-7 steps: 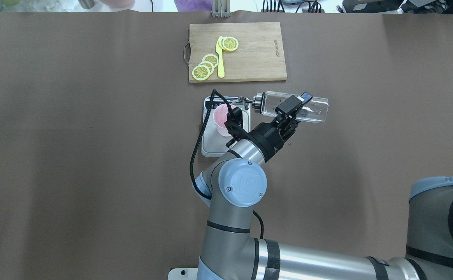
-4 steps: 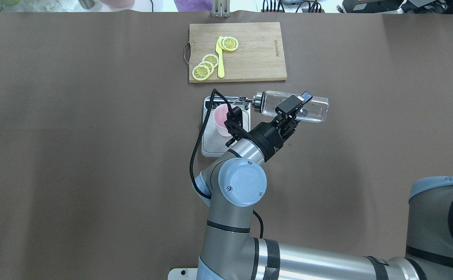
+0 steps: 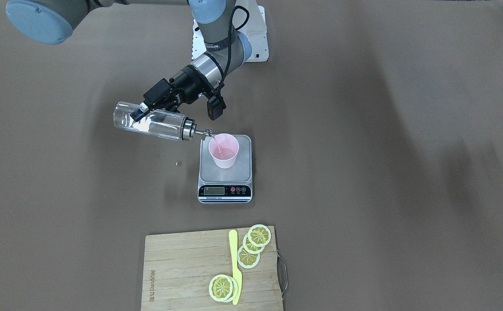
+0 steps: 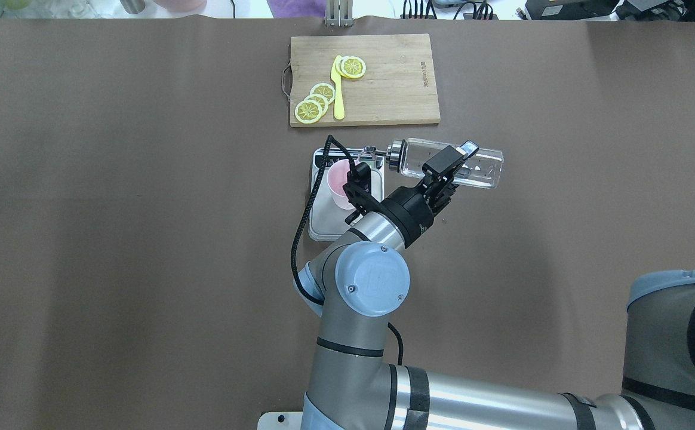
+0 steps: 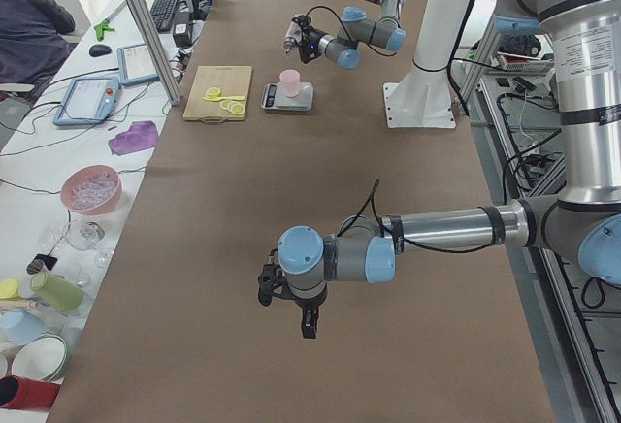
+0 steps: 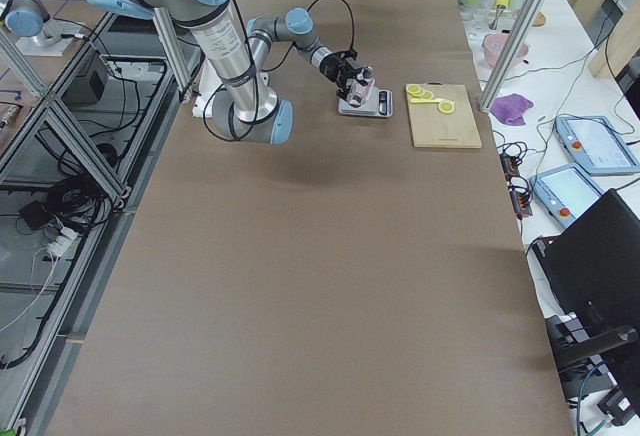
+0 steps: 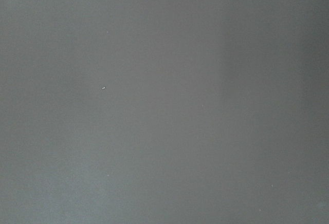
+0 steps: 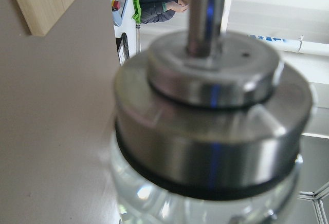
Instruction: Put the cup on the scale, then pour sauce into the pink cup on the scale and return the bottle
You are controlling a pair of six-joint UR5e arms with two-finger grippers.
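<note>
Front-facing view: the right gripper point(image 3: 148, 111) pinches the clear glass bottle point(image 3: 165, 126) round its body. The bottle is tipped almost level beside the scale point(image 3: 225, 175), and its metal spout point(image 3: 205, 134) reaches the rim of the pink cup point(image 3: 224, 152) standing on the scale's steel platform. Clear sauce point(image 3: 220, 151) appears to run into the cup; the display is too small to read.

Overhead view: the wrist hides part of the scale, and a wooden cutting board point(image 4: 395, 83) with lemon slices point(image 4: 314, 101) lies beyond the scale.

Left exterior view: the left gripper point(image 5: 264, 289) hangs well away from the scale, and whether its fingers are spread cannot be told.

Judged from this, the cup is placed and pouring is under way. Righting and returning the bottle remain.
</note>
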